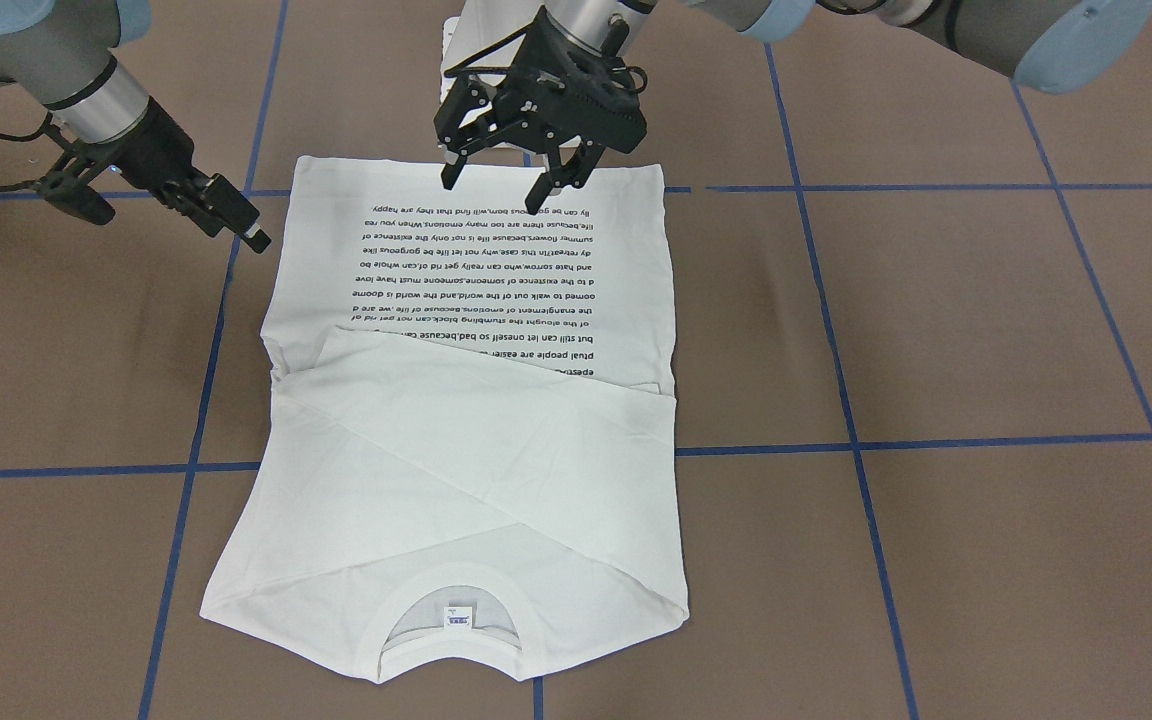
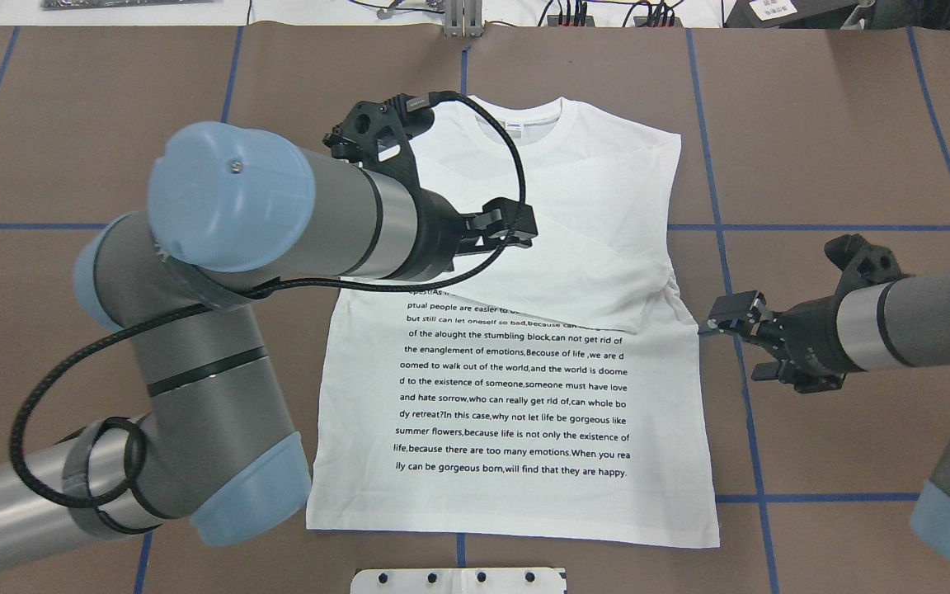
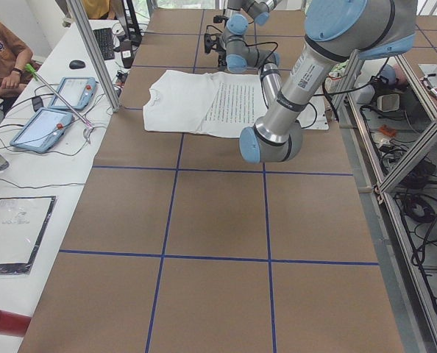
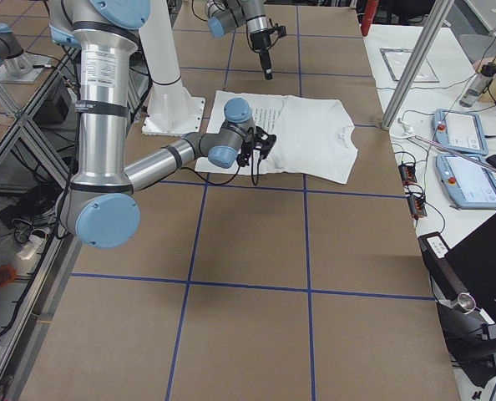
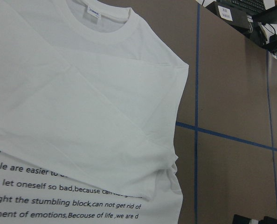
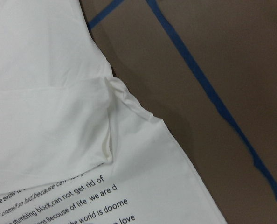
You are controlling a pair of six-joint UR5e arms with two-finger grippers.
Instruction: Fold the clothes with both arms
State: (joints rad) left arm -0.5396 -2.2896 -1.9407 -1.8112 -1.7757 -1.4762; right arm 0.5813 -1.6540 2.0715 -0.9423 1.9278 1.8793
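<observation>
The white long-sleeved shirt (image 2: 524, 396) lies flat on the brown table with the black text side up and its collar away from me. Both sleeves are folded across the chest (image 1: 476, 450). The blue-and-white neck label (image 1: 458, 617) shows inside the collar. My left gripper (image 1: 496, 190) hangs open and empty above the shirt; in the overhead view it (image 2: 529, 231) shows over the folded sleeves. My right gripper (image 2: 735, 342) is open and empty, just beside the shirt's edge at the armpit crease (image 6: 111, 116). It also shows in the front view (image 1: 231, 215).
The white pedestal base plate (image 2: 458, 580) sits at the table's near edge by the hem. Blue tape lines (image 2: 726, 272) cross the brown table. A side desk with tablets (image 3: 53, 110), an aluminium post (image 3: 93, 55) and a seated person (image 3: 1, 51) lie beyond the far edge.
</observation>
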